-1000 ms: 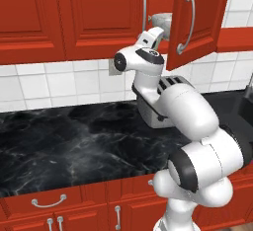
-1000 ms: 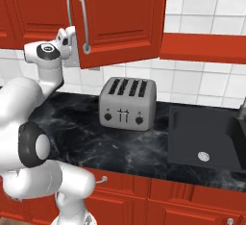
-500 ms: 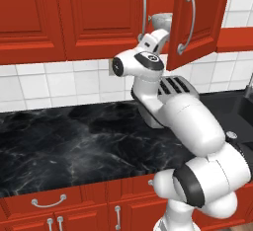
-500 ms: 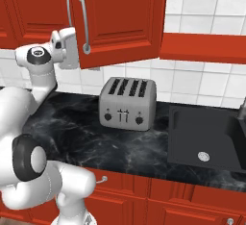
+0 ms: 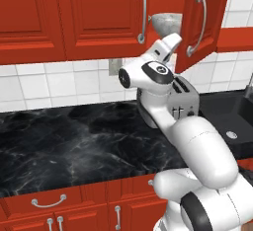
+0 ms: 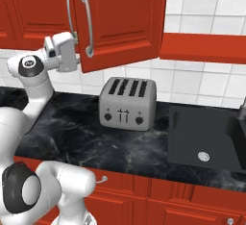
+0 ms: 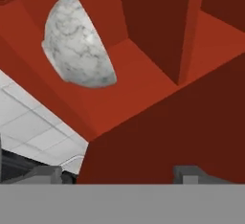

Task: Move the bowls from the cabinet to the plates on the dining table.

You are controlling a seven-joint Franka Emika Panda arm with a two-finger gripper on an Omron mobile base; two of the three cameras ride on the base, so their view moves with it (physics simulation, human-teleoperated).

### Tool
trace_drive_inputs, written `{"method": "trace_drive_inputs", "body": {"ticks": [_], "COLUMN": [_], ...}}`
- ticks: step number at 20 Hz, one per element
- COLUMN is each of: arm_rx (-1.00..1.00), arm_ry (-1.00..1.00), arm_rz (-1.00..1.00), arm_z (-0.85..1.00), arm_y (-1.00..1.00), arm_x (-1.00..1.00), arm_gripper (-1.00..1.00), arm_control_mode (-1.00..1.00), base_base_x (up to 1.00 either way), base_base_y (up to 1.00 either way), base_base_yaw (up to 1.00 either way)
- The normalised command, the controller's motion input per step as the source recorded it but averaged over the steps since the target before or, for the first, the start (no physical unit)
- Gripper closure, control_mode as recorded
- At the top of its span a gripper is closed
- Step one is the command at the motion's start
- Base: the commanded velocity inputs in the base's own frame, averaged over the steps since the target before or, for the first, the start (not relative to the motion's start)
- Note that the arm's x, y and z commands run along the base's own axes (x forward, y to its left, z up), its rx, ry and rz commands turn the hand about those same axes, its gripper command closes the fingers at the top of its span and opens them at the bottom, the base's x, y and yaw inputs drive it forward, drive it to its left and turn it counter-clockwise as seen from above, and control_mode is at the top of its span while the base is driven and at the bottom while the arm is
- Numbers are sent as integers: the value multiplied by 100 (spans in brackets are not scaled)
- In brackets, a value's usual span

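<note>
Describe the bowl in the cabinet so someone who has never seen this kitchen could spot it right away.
Find the red wall cabinet above the black marble counter, over the silver toaster. One door stands ajar, and in the gap the bowl sits on the cabinet floor, above the robot's gripper. It is round, deep and mottled white-grey like stone, the only pale thing among red wood.

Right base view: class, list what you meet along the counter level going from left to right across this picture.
Robot arm → toaster → black sink, all along the black marble counter.
</note>
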Motion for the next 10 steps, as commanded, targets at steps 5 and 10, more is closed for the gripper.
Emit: {"method": "trace_drive_inputs", "body": {"ticks": [5,10], "arm_rx": [0,0], "arm_ry": [-17,-21], "arm_rz": [-5,-8], "arm_z": [15,18], "arm_y": [-67,-87], "arm_x": [-32,-48], "arm_gripper": [-100,-100], "arm_control_mode": [-100,-100], "base_base_x": [0,0], "base_base_y": [0,0], "base_base_yaw": [0,0]}}
